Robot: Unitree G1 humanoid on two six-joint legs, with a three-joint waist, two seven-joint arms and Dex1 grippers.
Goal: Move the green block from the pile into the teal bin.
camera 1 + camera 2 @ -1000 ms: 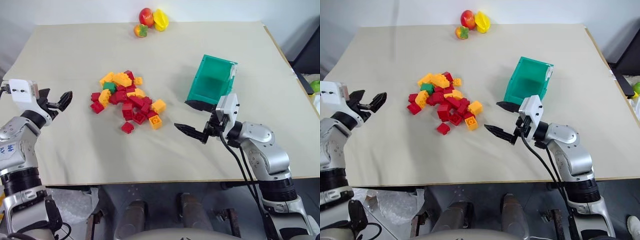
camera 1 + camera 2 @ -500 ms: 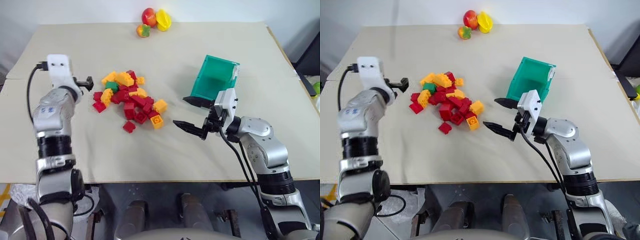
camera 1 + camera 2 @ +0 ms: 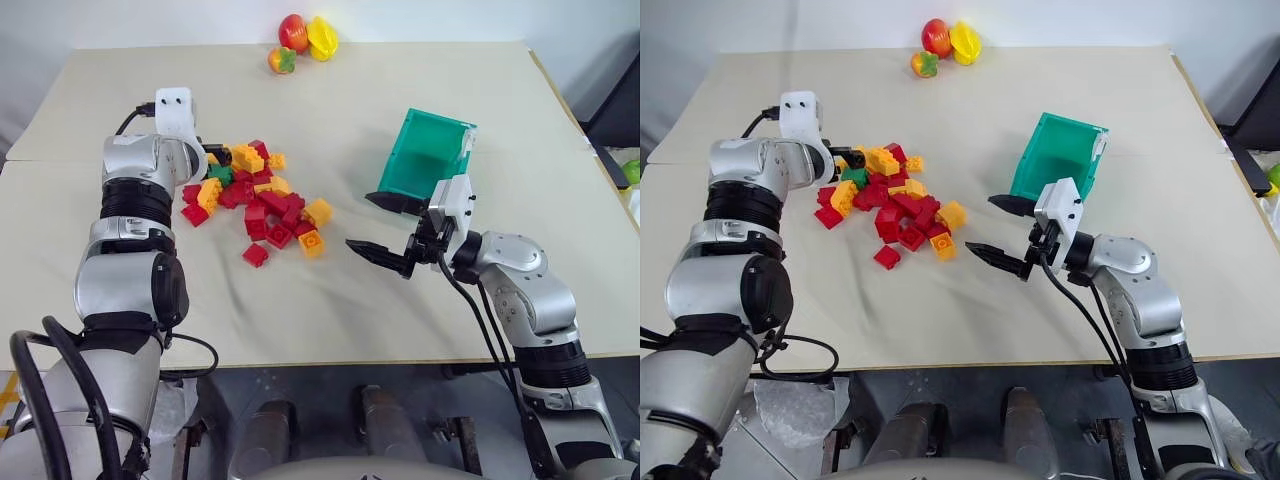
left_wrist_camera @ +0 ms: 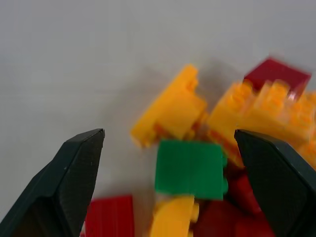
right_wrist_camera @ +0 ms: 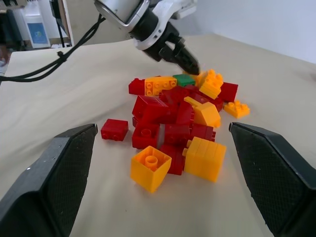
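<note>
Green block between open left hand fingers

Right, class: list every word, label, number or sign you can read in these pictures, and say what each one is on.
None can be read.
White tag on the teal bin: no text legible, too small.
Bricks in the pile, green block included: studs only, no lettering made out.
Background items in the right wrist view: blurred, unreadable.
</note>
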